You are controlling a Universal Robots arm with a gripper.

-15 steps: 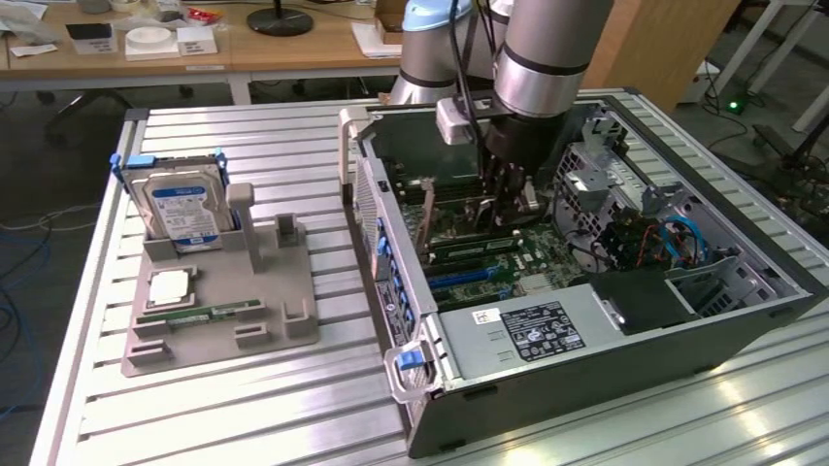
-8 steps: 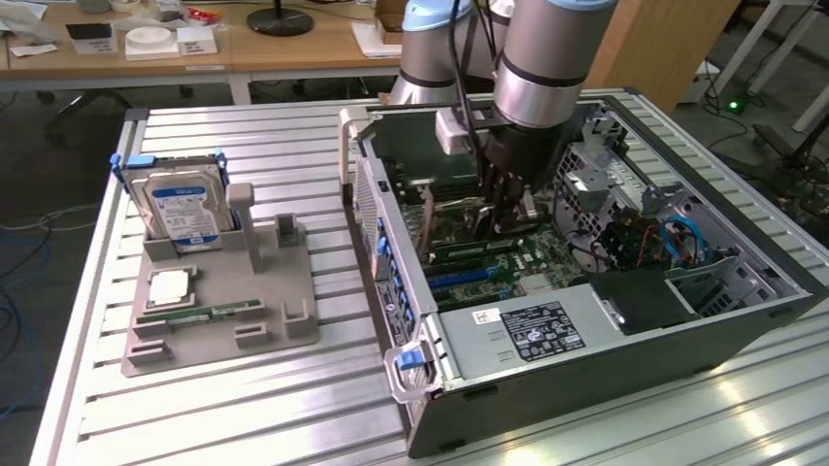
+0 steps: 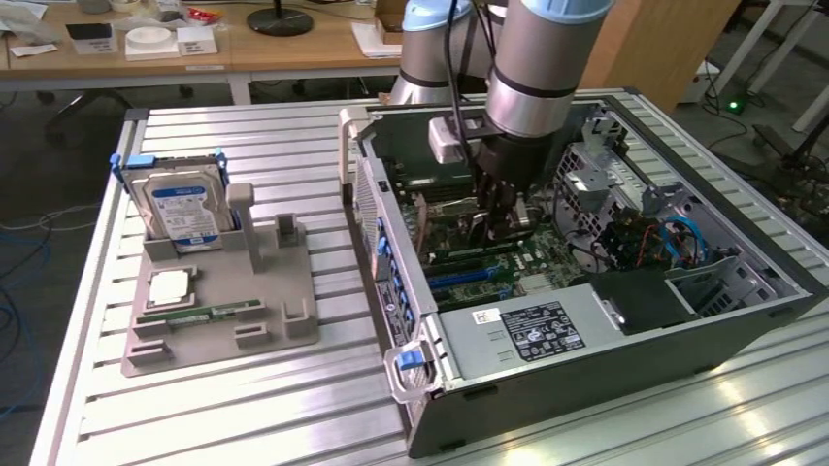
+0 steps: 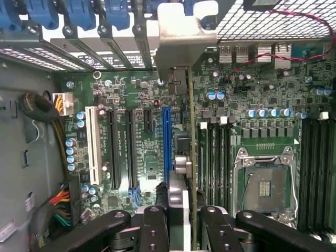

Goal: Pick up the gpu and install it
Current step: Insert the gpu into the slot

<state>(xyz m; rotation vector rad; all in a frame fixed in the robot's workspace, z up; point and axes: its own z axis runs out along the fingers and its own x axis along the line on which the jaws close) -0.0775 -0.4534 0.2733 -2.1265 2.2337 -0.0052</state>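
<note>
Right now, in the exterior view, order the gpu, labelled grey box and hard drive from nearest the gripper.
1. gpu, held by the gripper.
2. labelled grey box, inside the case.
3. hard drive, on the tray, exterior view's left.

gpu (image 4: 184,47) in gripper (image 4: 184,212), over motherboard (image 4: 262,94)
</note>
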